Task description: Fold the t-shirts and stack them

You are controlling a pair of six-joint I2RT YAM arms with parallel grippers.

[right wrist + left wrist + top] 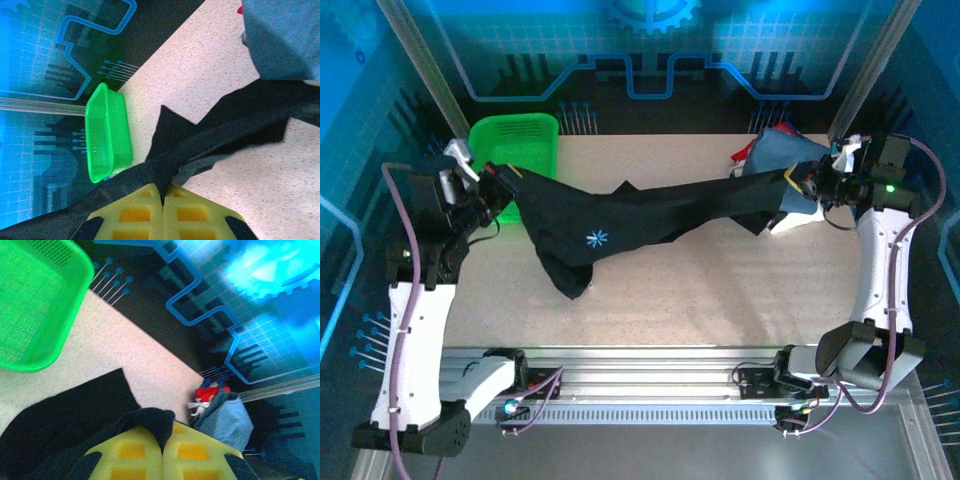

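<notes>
Left jaws pinched shut on one end of the black tee (620, 215), right jaws pinched on the other end. The tee is strung across mid frame between them, sagging left of centre over the desk (720, 290). Slate-blue tee (790, 150) on the pile upper right, green basket (520, 150) upper left.

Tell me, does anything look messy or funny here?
Yes. The black tee hangs twisted like a rope between the left pincer and right pincer, both shut on it. One crumpled end droops toward the table. The blue tee at the far right looks rumpled too.
</notes>
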